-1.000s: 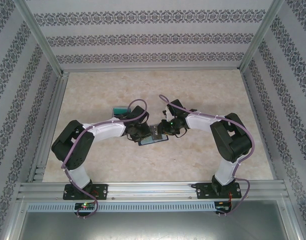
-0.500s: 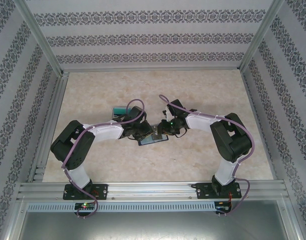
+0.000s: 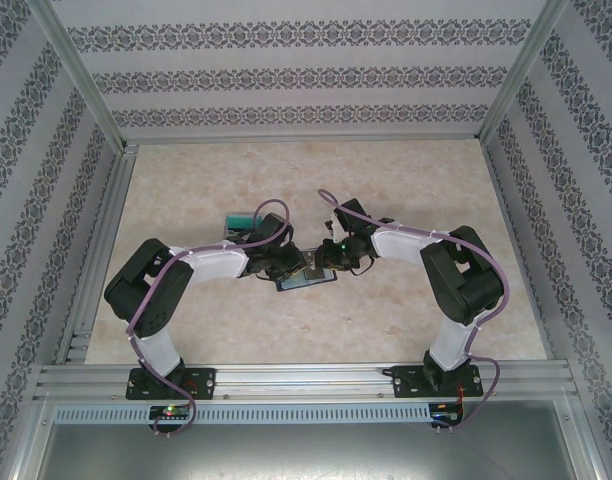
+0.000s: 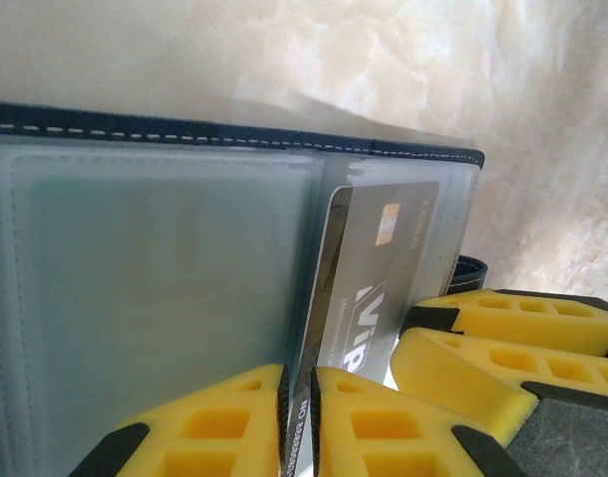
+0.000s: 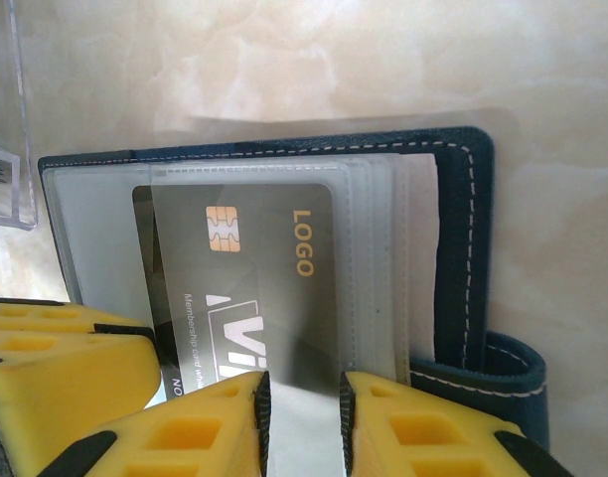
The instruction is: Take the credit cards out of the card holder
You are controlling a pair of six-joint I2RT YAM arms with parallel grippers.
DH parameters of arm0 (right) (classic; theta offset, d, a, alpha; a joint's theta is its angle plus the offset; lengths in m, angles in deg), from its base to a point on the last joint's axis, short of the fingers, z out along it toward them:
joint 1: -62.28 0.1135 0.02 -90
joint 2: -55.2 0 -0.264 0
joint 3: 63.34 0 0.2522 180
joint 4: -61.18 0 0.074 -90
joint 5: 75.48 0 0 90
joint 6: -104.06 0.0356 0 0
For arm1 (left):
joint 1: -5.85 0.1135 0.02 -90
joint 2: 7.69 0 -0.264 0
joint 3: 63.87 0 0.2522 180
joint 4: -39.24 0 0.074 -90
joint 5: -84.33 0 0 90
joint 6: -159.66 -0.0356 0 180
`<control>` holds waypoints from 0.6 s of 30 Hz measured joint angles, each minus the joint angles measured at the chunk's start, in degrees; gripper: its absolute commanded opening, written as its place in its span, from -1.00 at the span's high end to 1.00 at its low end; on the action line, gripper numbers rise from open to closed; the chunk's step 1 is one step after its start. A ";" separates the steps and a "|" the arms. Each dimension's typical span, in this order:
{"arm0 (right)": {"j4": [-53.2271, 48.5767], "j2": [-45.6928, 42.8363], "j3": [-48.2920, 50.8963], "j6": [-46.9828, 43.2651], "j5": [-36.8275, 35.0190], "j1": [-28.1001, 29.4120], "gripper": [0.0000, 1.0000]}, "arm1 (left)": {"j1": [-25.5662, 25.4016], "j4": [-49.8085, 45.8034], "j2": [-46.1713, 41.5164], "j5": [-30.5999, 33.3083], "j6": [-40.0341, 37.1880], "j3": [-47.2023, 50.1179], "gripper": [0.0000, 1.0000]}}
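A: Quick, where's the card holder?
B: Mid-table, lying open. The arms meet over it from left and right. The clear box sits near it, to the far left.
A: Left gripper?
B: Fingers slightly apart over one edge of the grey credit card. The card is partway out of its frosted sleeve and a bit skewed.
A: Right gripper?
B: Fingers slightly apart at the holder's edge, with sleeve showing between them. Gripping or just pressing, I can't tell.
A: So the step is pulling that card free. Tips?
B: My read is to draw it straight along the sleeve mouth, not upward, or the skew jams a corner. Pull slow and even. The plastic looks slick and the pinch will be only on the edge, so a jerk could slip it.
A: And the right side?
B: It should pin the holder down, otherwise the whole thing likely drags along with the card. Once the card is free, set it on the bare table, well apart from the holder.
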State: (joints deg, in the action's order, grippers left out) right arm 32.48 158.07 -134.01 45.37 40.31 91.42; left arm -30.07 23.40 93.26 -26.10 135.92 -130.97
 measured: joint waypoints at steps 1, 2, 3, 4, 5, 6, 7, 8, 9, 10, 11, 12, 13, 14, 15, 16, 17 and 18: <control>0.00 0.02 0.00 0.00 0.00 0.00 0.43 | 0.00 0.00 0.17 -0.15 0.00 0.00 0.66; 0.00 0.02 0.00 0.00 0.00 0.00 0.43 | 0.00 0.00 0.42 -0.26 0.00 0.00 0.66; 0.00 0.04 0.00 0.00 0.02 0.00 0.43 | 0.00 0.00 0.66 -0.39 0.00 0.00 0.66; 0.02 0.04 0.00 0.00 0.02 0.00 0.43 | 0.02 0.02 0.90 -0.42 -0.02 0.00 0.66; 0.02 0.04 0.00 0.00 0.02 0.00 0.43 | 0.04 0.07 0.98 -0.52 -0.02 0.00 0.66; 0.02 0.04 0.00 0.00 0.02 0.00 0.43 | 0.04 0.09 0.98 -0.57 -0.02 0.00 0.67; 0.02 0.04 0.00 0.00 0.02 0.00 0.44 | 0.04 0.17 0.98 -0.59 -0.02 0.00 0.68; 0.02 0.04 0.00 0.00 0.02 0.00 0.43 | 0.04 0.26 0.98 -0.59 -0.04 0.02 0.69; 0.02 0.04 0.00 0.00 0.04 0.00 0.43 | 0.04 0.44 0.98 -0.61 -0.09 0.15 0.72; 0.02 0.04 0.00 0.00 0.04 0.00 0.43 | 0.04 0.63 0.98 -0.63 -0.22 0.26 0.74; 0.02 0.04 0.00 0.00 0.04 0.00 0.43 | 0.04 0.90 0.98 -0.70 -0.26 0.39 0.74; 0.02 0.04 0.00 0.00 0.07 0.00 0.43 | 0.04 1.25 0.98 -0.83 -0.33 0.52 0.75; 0.04 0.04 0.00 0.00 0.11 0.00 0.43 | 0.04 1.51 0.98 -0.98 -0.44 0.70 0.77; 0.07 0.04 0.00 0.00 0.15 0.00 0.43 | 0.04 1.84 0.98 -1.05 -0.48 0.92 0.81; 0.07 0.04 0.00 0.00 0.17 0.00 0.43 | 0.04 2.29 0.98 -1.20 -0.68 1.18 0.85; 0.09 0.04 0.00 0.00 0.17 0.00 0.44 | 0.04 2.80 0.98 -1.38 -0.83 1.44 0.90; 0.11 0.04 0.00 0.00 0.17 0.00 0.43 | 0.04 3.13 0.94 -1.49 -0.94 1.68 0.94; 0.11 0.04 0.00 0.02 0.17 0.00 0.43 | 0.04 3.52 0.90 -1.62 -1.14 1.92 0.95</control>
State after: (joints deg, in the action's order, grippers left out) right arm 32.59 158.11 -134.01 45.39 40.48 91.42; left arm -30.03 26.92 94.15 -27.71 134.79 -129.05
